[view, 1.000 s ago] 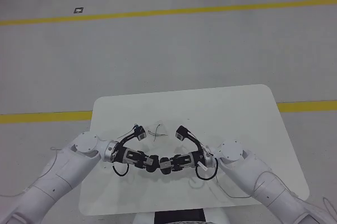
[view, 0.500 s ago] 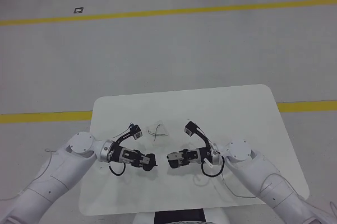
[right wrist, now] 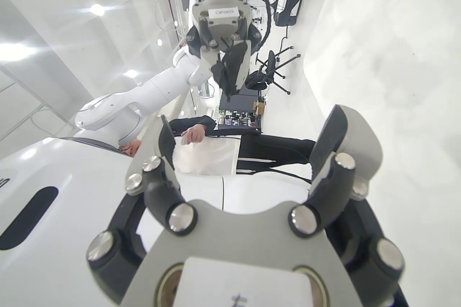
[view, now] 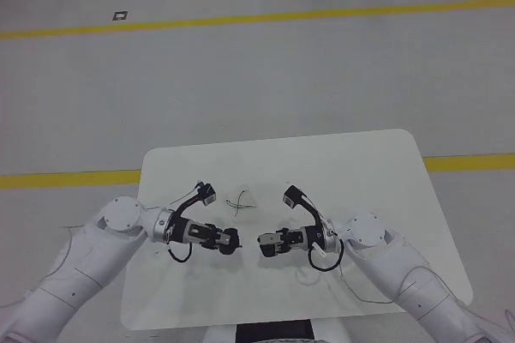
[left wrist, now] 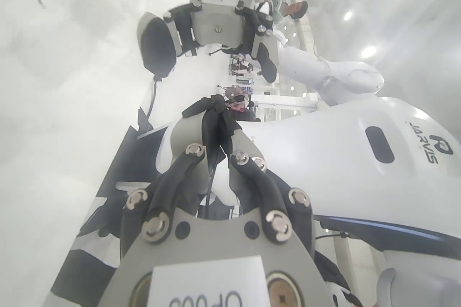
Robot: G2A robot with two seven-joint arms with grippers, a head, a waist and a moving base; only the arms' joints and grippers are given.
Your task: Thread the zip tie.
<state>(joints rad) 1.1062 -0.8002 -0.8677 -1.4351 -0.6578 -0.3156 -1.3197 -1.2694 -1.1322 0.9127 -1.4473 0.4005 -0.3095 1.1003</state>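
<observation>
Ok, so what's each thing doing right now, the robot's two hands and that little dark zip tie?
Left black-fingered robot hand: shut.
Right black-fingered robot hand: open, empty.
Thin dark zip tie: held in the left hand's closed fingers.

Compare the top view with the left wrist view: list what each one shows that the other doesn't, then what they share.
Top view adds: other zip ties lying on the white table, beyond the gap between the two grippers, and the yellow floor lines.
Left wrist view adds: the left gripper with its fingers pressed together, and the right gripper opposite it with fingers spread, holding nothing.
Both: the two grippers facing each other, apart, over the table.
</observation>
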